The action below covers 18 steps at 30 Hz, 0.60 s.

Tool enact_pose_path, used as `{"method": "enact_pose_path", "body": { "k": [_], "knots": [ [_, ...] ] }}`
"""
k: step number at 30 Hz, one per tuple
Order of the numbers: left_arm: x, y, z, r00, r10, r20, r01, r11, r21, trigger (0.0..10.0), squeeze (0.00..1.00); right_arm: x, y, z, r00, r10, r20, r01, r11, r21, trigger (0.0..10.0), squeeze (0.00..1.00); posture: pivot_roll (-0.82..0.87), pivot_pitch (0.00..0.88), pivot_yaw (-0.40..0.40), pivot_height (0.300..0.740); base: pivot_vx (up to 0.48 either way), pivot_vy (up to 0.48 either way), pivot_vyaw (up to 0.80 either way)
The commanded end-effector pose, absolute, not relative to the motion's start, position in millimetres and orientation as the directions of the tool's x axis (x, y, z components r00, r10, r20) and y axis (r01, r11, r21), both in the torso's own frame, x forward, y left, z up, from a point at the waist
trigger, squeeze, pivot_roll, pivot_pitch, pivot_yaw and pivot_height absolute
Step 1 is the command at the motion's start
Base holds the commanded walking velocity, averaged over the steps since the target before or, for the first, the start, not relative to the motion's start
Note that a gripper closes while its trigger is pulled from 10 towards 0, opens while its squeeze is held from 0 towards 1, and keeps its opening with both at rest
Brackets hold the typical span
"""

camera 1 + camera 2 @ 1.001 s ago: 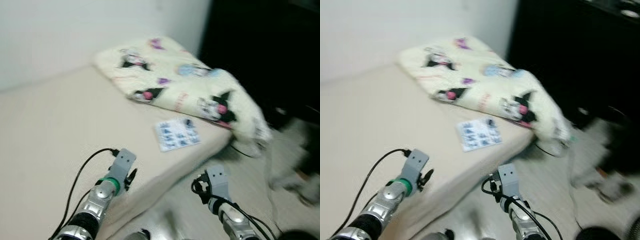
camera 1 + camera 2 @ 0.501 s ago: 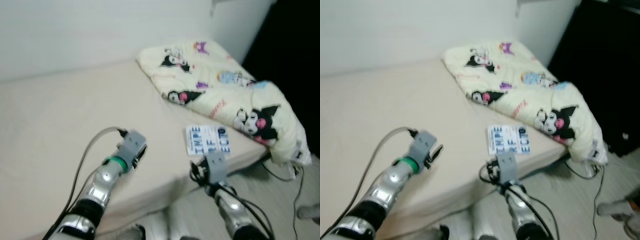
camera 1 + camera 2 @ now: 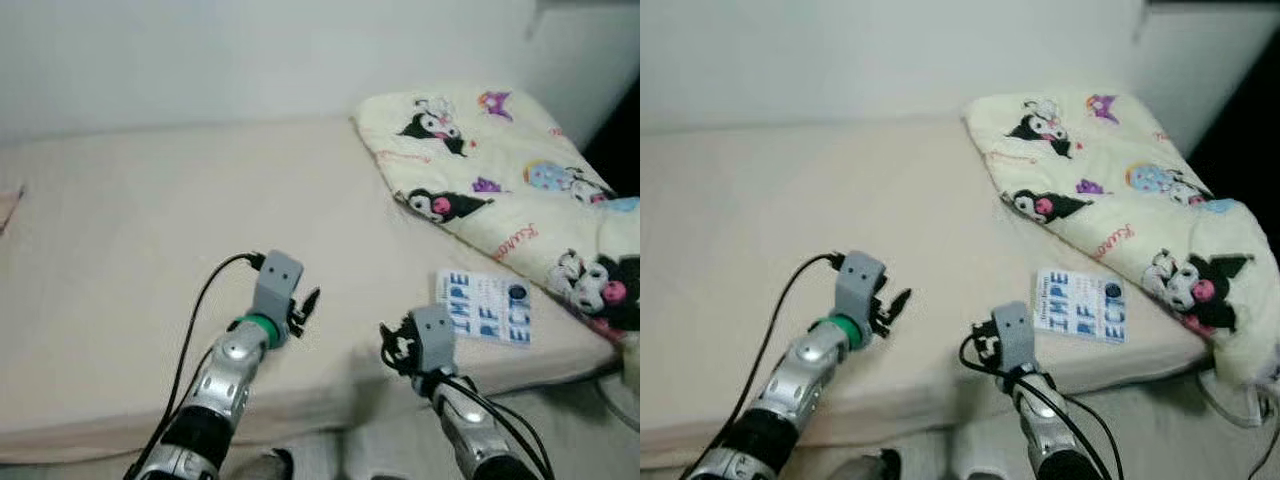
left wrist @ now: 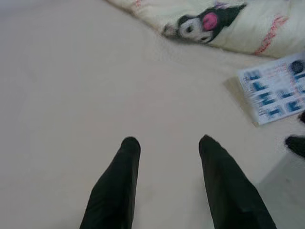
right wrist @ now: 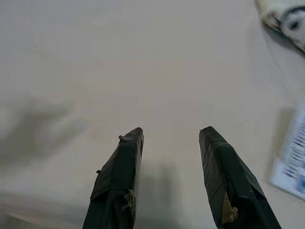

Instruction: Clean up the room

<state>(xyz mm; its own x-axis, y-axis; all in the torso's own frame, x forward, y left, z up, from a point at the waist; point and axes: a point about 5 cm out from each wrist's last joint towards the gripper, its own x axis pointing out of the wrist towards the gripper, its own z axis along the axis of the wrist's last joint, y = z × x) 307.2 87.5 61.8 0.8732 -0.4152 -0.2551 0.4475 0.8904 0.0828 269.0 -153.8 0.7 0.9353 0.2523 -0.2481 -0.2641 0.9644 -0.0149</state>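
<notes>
Near the bed's (image 3: pixel 120 260) front edge lies a white printed book (image 3: pixel 484 308), flat, long axis running roughly 9 to 3 o'clock, just beside the folded cartoon blanket (image 3: pixel 500 170) at its 1 o'clock; sits at about 2 o'clock from the right gripper (image 5: pixel 167 136), close by, and at 3 o'clock from the left gripper (image 4: pixel 166 142), farther off; right arm judged the nearer for a pick. Both grippers spread wide, holding nothing, hovering low over bare sheet; book off to one side of the right gripper's fingers (image 5: pixel 125 157), not between them.
</notes>
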Motion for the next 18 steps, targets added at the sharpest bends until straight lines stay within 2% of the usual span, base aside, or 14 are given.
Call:
{"method": "enact_pose_path", "body": {
  "k": [1, 14, 18],
  "knots": [
    [302.4, 86.2, 57.6, 0.863, -0.426, -0.272, 0.464, 0.882, 0.088, 10.0, 0.0, 262.8, -154.6, -6.2, 0.926, 0.251, -0.282, -0.264, 0.965, -0.007, 10.0, 0.0, -0.01, 0.0, 0.037, 0.74, 0.0, 0.0, 0.72],
    [296.6, 94.3, 54.3, 0.858, -0.429, -0.282, 0.481, 0.864, 0.151, 10.0, 0.0, 260.8, -153.1, -7.4, 0.928, 0.246, -0.279, -0.252, 0.968, 0.013, 10.0, 0.0, -0.01, 0.0, 0.038, 0.74, 0.0, 0.0, 0.71],
    [296.7, 89.5, 52.5, 0.852, -0.44, -0.283, 0.497, 0.849, 0.18, 10.0, 0.0, 261.9, -158.1, -7.4, 0.94, 0.2, -0.278, -0.191, 0.98, 0.062, 10.0, 0.0, -0.01, 0.0, 0.037, 0.74, 0.0, 0.0, 0.0]
  ]
}}
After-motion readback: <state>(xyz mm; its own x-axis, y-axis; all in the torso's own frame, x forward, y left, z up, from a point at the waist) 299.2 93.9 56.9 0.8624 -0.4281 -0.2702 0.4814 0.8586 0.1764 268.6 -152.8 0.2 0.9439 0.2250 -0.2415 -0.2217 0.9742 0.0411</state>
